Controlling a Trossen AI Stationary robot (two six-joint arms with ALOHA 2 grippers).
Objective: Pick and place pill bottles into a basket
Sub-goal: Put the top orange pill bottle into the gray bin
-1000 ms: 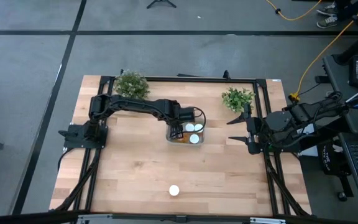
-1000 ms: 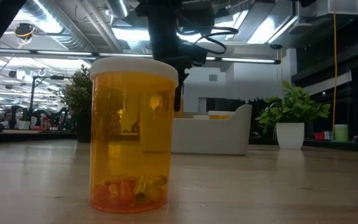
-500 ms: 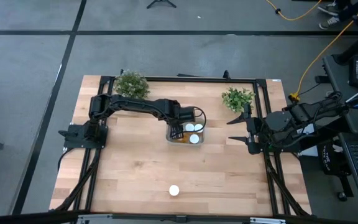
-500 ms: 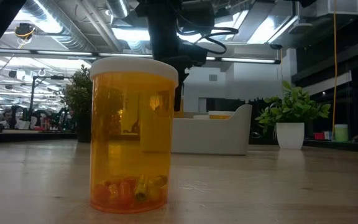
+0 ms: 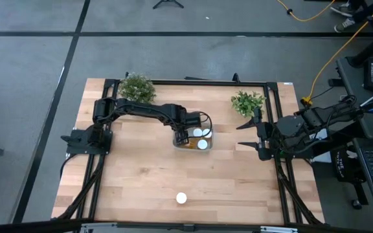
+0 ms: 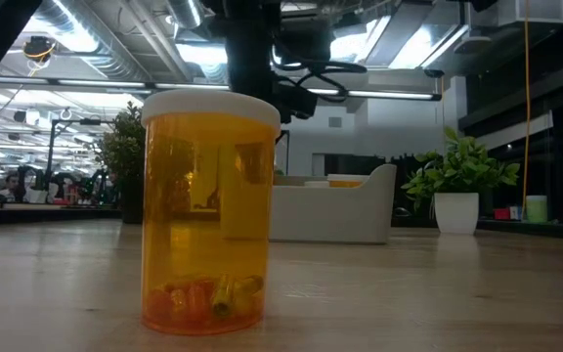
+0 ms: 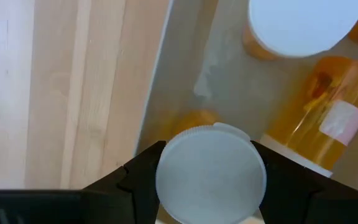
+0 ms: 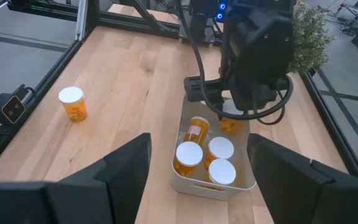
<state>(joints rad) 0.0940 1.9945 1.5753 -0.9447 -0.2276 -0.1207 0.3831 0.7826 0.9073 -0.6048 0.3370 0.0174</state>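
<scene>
The basket (image 5: 195, 146) stands mid-table. Several pill bottles are in it: some upright with white caps (image 8: 189, 152), one lying on its side (image 7: 328, 118). My left gripper (image 5: 185, 134) hangs over the basket's left part, pointing down, shut on one more pill bottle (image 7: 210, 177). Another pill bottle (image 5: 181, 198) stands alone on its base near the table's front edge, and fills the low view (image 6: 208, 210). My right gripper (image 5: 240, 136) waits open at the right edge, with nothing between its fingers (image 8: 120, 180). My left gripper pinches the bottle's round white cap (image 7: 166, 180) between its two fingers, one on each side of the rim. The fingers (image 7: 135, 180) come from above, pointing down. The bottle hangs upright below them, its amber body (image 8: 229, 126) inside the basket. Whether its base touches the floor I cannot tell.
Two green potted plants stand at the far edge, one at the left (image 5: 136, 87) and one at the right (image 5: 247, 101). Bare wooden tabletop (image 5: 141, 175) lies between the basket and the lone bottle. A dark frame rail (image 5: 278, 123) borders the table.
My left gripper has sunk slightly toward the basket, with the bottle still in its hold.
</scene>
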